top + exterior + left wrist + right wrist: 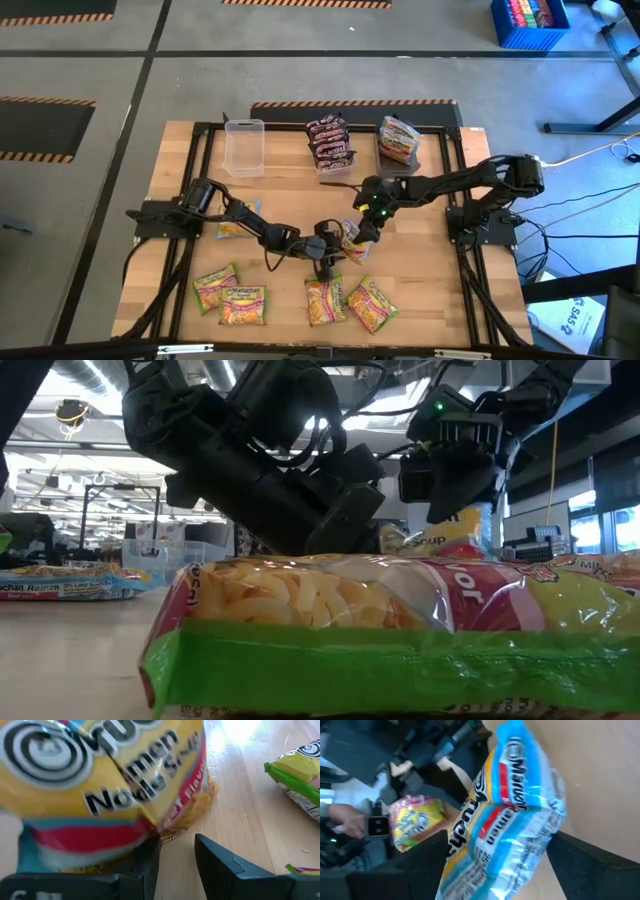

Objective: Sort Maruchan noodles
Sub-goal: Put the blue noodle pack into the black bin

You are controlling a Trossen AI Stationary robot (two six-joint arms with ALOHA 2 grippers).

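Observation:
A yellow-orange Maruchan packet with blue edges [352, 246] sits at the table's middle, between my two grippers. My right gripper [364, 228] reaches in from the right and is shut on it; the packet [505, 820] fills the right wrist view. My left gripper [326, 250] stands right beside the packet's left side, open, with bare table in the gap between its fingers [177, 862]. Several yellow-green packets [243, 305] lie flat along the near edge. Another yellow-and-blue packet [238, 222] lies under the left arm. My right gripper holds the yellow-orange packet across its width, one finger [420, 865] on each long side [470, 845]. It comes slanting down from the far right. The packet is creased across its middle [520, 805] and tilted; whether its lower end rests on the table cannot be told. My left gripper has the packet's corner [160, 835] right at one fingertip [147, 857]; whether they touch, I cannot tell.
At the far edge stand a clear tub [244, 147], a tub of dark maroon packets [330, 143] and a tub with yellow-orange and blue packets [398, 140]. A yellow-green packet [400, 640] lies close in front of the low camera. Bare wood lies right of the grippers.

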